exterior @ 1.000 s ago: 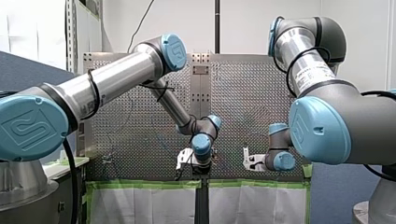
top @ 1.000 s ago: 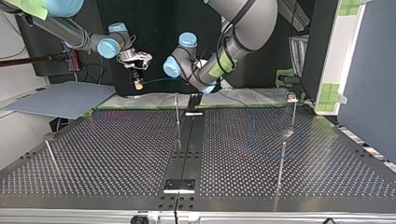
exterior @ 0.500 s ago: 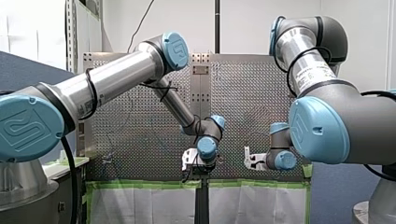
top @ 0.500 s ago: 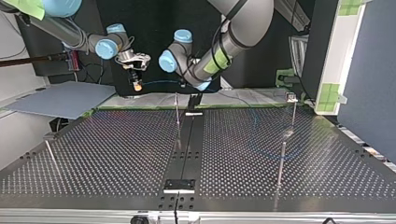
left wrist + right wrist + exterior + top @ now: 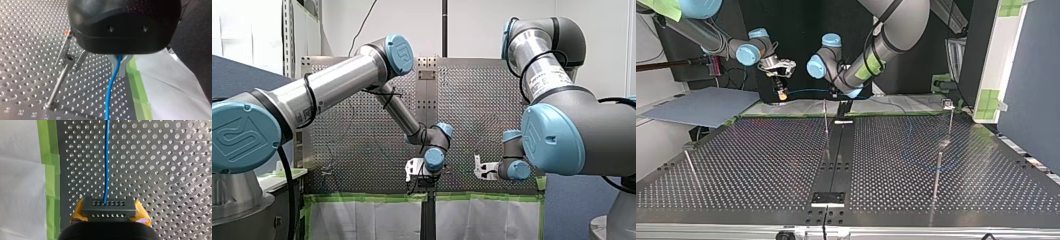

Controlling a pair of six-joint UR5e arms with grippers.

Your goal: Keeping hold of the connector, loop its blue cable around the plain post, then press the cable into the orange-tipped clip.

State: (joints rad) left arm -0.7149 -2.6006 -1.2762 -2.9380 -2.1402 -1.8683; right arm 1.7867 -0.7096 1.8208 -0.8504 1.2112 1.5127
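Right gripper (image 5: 109,212), yellow pads clamped on the dark rectangular connector (image 5: 108,205). The thin blue cable (image 5: 107,157) runs ahead to left gripper (image 5: 120,65), which is pinched around it near the orange-tipped metal clip (image 5: 70,56). Risk: the taut cable could yank the connector loose (or skip the clip). No containers visible.

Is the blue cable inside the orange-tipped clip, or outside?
Outside: the thin blue cable runs beside the orange-tipped metal clip, not touching it.

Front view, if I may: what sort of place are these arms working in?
Probably a robotics lab: two silver-and-blue robot arms, a perforated metal table edged with green tape, and a thin metal post.
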